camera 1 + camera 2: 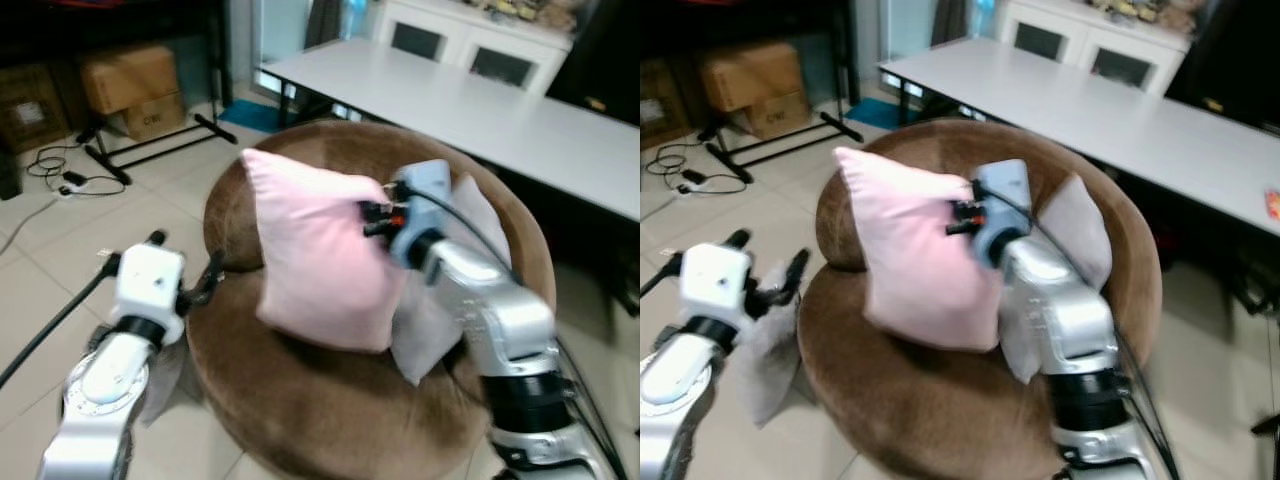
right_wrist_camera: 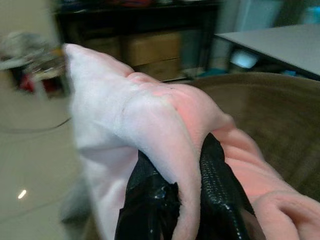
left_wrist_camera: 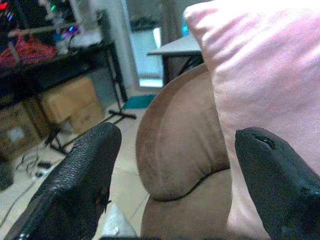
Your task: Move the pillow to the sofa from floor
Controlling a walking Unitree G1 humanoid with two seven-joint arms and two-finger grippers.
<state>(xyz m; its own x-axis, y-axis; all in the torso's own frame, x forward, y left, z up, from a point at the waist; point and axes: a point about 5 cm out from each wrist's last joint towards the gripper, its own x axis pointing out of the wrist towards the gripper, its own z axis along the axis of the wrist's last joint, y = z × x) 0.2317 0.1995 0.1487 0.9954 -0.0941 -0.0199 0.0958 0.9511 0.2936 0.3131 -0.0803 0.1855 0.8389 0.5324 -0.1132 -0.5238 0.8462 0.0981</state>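
Note:
A pink pillow (image 1: 315, 255) hangs upright over the seat of the round brown sofa (image 1: 330, 400). My right gripper (image 1: 372, 218) is shut on a fold at its right edge. In the right wrist view the two black fingers (image 2: 220, 195) pinch the pink fabric (image 2: 165, 125) between them. My left gripper (image 1: 185, 262) is open with nothing in it, low beside the sofa's left side. The left wrist view looks past it at the sofa's backrest (image 3: 180, 140) and the pillow (image 3: 270, 75).
A grey pillow (image 1: 1075, 225) leans on the sofa's back behind my right arm. Another grey cushion (image 1: 765, 350) lies on the tiled floor left of the sofa. A long white table (image 1: 480, 100) stands behind; cardboard boxes (image 1: 130, 85) and cables (image 1: 60, 175) at far left.

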